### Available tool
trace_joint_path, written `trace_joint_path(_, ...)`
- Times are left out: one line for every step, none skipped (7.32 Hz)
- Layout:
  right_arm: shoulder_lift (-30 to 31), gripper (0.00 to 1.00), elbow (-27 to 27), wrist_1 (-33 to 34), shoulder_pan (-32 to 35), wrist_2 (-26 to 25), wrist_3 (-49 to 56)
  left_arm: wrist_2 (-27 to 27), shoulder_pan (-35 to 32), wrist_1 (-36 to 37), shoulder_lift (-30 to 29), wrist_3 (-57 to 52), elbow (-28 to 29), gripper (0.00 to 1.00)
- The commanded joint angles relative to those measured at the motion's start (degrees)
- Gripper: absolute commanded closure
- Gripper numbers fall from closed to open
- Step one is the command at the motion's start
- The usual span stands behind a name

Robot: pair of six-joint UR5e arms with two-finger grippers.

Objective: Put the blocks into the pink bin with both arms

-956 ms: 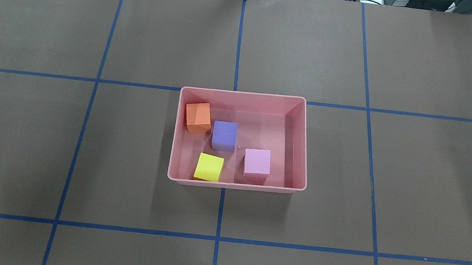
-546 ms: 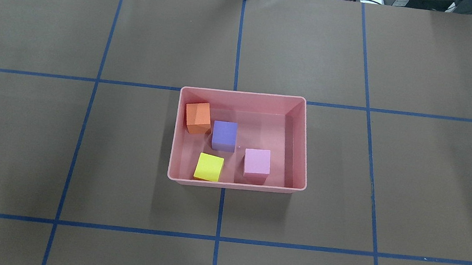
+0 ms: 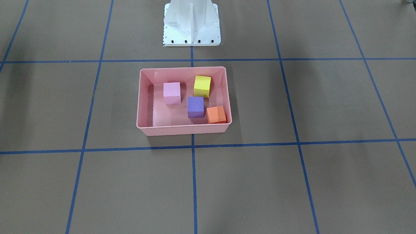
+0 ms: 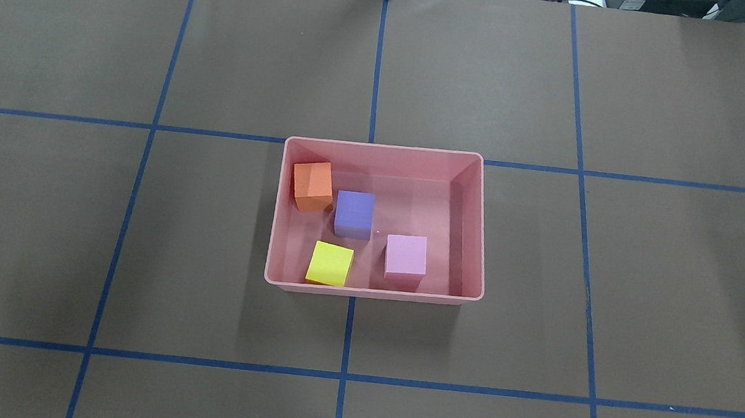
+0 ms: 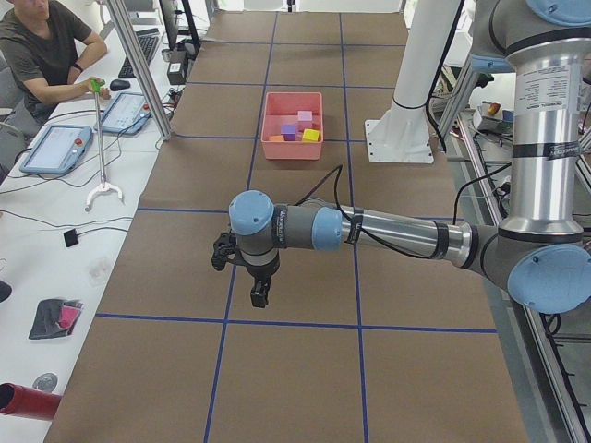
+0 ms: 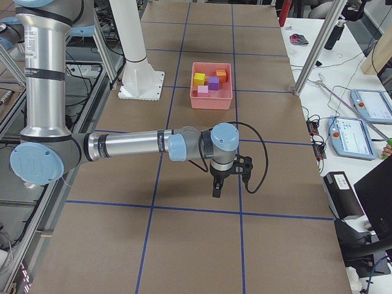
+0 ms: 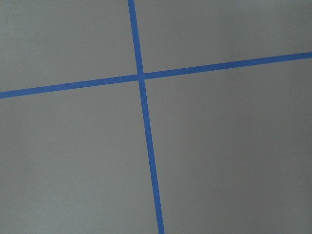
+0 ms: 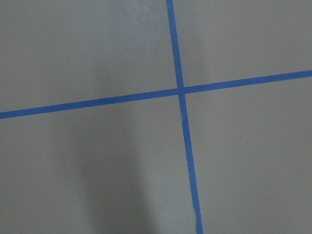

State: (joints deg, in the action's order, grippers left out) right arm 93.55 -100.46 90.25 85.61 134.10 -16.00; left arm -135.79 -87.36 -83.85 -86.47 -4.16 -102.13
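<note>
The pink bin [image 4: 386, 147] stands at the table's middle, also in the front view [image 3: 182, 130]. All four blocks lie inside it: orange [image 4: 312, 185], purple [image 4: 354, 214], yellow [image 4: 330, 263] and light pink [image 4: 406, 255]. My left gripper [image 5: 260, 293] hangs empty over bare table far from the bin, seen only in the left side view. My right gripper [image 6: 216, 190] hangs likewise at the other end, seen in the right side view. I cannot tell whether either is open or shut. Both wrist views show only brown table cover and blue tape lines.
The white pedestal base [image 3: 191, 22] stands just behind the bin. A person [image 5: 42, 46] sits at a side table with tablets [image 5: 55, 148] beyond the table's far edge. Metal posts [image 6: 315, 49] stand along that edge.
</note>
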Motion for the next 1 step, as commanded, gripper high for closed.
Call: trace_joint_path(0.0,0.01,0.0,-0.2,0.0,0.0,0.0,0.0,0.0,0.0,0.0,0.1,-0.3,0.0)
